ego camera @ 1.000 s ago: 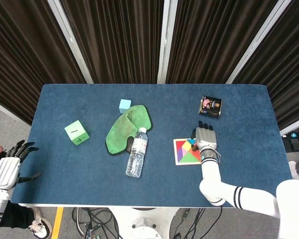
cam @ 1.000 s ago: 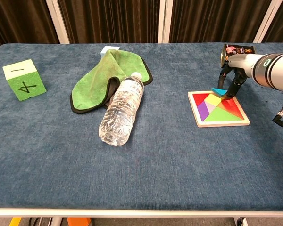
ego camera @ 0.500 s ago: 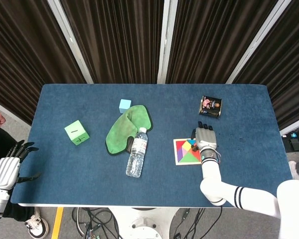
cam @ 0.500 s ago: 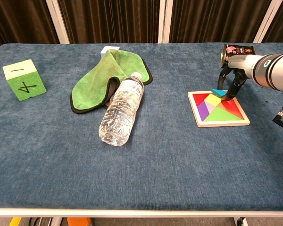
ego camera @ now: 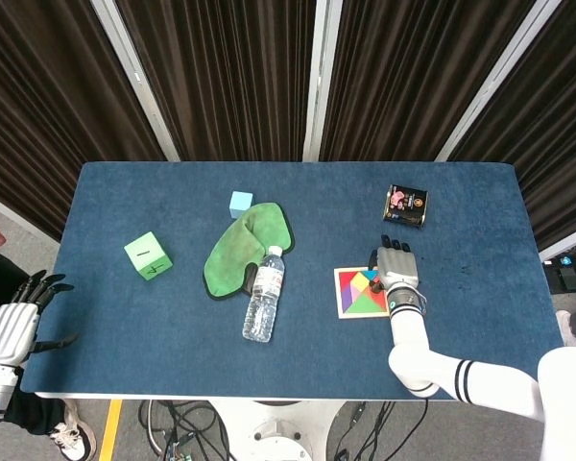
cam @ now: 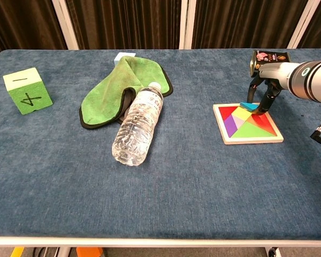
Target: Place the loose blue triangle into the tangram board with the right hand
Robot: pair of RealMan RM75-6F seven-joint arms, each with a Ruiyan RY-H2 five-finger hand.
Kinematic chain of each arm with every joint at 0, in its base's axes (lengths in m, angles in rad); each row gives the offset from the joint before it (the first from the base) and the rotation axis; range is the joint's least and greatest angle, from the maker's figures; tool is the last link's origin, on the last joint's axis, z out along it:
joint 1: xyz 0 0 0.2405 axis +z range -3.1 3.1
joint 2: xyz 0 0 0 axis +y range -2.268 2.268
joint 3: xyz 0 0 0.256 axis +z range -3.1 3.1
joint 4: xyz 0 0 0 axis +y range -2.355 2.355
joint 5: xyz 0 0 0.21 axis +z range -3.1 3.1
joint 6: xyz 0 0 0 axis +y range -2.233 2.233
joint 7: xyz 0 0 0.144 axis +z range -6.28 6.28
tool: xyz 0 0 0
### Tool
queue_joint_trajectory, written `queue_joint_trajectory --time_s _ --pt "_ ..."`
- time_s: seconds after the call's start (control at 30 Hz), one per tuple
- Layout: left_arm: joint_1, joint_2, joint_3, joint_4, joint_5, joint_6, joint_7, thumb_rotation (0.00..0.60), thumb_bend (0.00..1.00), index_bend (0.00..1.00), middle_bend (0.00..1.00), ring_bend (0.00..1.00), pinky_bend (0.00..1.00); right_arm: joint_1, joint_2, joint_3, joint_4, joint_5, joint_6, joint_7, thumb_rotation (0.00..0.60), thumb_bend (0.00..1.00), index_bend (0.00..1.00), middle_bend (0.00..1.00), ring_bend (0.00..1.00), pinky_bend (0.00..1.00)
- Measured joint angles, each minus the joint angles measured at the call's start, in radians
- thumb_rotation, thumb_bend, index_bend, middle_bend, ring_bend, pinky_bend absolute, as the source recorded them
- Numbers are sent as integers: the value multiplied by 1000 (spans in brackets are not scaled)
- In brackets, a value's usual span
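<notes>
One piece is not yet seated: the blue triangle (cam: 250,106) sits at the far edge of the tangram board (cam: 247,124), pinched in the dark fingertips (cam: 264,105) of the right robot hand (cam: 263,91). It seems tilted, with its near side down on the board and its far side a little raised, but the chest view is too small for me to be sure. In the head view the robot hand (ego camera: 396,264) covers most of the far right part of the board (ego camera: 361,292), so the empty slot itself cannot be seen there.

To do this step well, I think the triangle must first lie flat and turn until its edges run along the neighbouring pieces and the wooden frame. Only then should the fingers press it down. If it is pushed while one corner rides on the frame, the light board could slide on the blue desk (cam: 203,176) or the other pieces could jump out. A slow, small lowering is better than a strong push, and the fingers should open only when the piece sits level with the rest.

Far from this, the left robot hand (ego camera: 14,322) hangs beside the left edge of the desk, holding nothing, fingers spread. The water bottle (cam: 138,126), the green cloth (cam: 115,91) and the green cube (cam: 27,91) are well apart from the board.
</notes>
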Motion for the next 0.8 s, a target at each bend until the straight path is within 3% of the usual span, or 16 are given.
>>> queue_joint_trajectory --time_s 0.5,0.8 --pt "0 0 0 -1 1 0 2 600 73 267 155 38 151 -6 33 2 -34 -34 -5 29 600 230 331 0 0 0" --pt "-2 2 -1 -9 2 0 11 600 74 267 155 38 152 -29 104 4 -172 -140 4 83 600 240 331 0 0 0"
